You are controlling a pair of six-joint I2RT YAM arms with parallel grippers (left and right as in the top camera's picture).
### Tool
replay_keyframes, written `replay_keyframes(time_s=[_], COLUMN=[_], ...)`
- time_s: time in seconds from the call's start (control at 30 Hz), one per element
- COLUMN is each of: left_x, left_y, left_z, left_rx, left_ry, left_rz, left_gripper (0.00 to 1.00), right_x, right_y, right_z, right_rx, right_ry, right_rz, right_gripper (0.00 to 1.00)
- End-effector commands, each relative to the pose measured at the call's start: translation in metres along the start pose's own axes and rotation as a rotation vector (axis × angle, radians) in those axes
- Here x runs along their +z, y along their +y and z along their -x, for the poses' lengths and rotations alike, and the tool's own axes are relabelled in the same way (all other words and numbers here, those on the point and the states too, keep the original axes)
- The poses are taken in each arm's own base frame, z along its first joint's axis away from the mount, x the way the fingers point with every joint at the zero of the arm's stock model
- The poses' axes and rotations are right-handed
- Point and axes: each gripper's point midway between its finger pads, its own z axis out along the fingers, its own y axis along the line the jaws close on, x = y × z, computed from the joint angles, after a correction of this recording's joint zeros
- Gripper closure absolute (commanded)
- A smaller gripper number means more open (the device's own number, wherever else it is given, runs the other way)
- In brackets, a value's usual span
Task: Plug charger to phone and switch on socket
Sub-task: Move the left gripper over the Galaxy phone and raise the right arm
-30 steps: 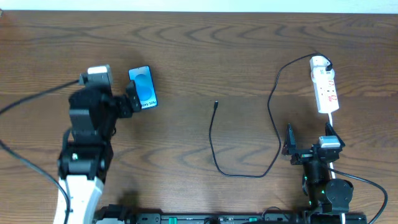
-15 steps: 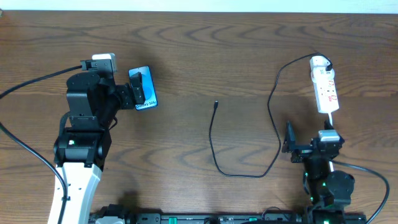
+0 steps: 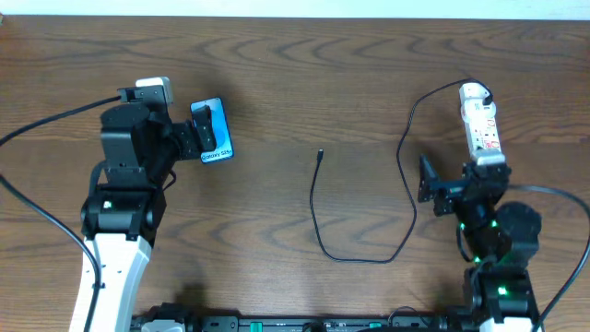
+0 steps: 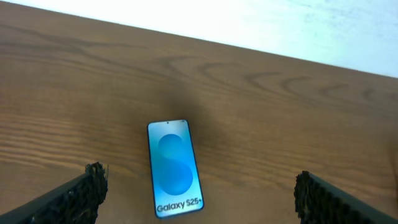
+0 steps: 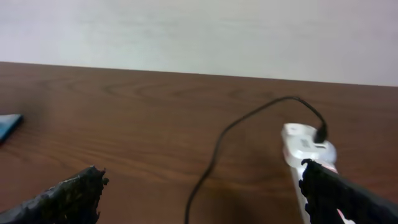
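Phone (image 4: 175,168) screen reads "Galaxy S25+" in left wrist view; overhead gives that text only as a smear. Phone lies flat on counter (image 3: 304,83), between the spread, released fingers of left pincer (image 4: 200,191). Right pincer (image 5: 202,186) likewise released, empty. Since a second ago the right arm has advanced to socket (image 3: 480,115), apparently overlapping its near end. Charger (image 3: 316,217) lies loose mid-counter, unmoved.

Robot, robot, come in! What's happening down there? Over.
Left pincer open over phone. Right pincer open by power strip. Cable lying loose, not in phone. Nothing blocking.
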Motion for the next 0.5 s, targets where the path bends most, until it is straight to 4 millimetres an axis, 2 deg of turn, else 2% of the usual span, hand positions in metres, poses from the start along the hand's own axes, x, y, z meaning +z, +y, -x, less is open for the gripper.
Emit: replay_keyframes(time_s=[0.0,0.47], left_x=[0.000,0.033], left_y=[-0.004,-0.003], left_z=[0.017,0.029], left_rx=[-0.031,-0.058], left_ry=[0.010,0.309], left_rz=[-0.006,0.062], left_gripper=[0.02,0.02], right_x=[0.007,0.031], right_y=[0.017,0.032], right_z=[0.021,0.051], right_rx=[0.001,0.048], right_ry=[0.004,0.136], right_rz=[0.095,0.234], right_gripper=[0.01,0.01])
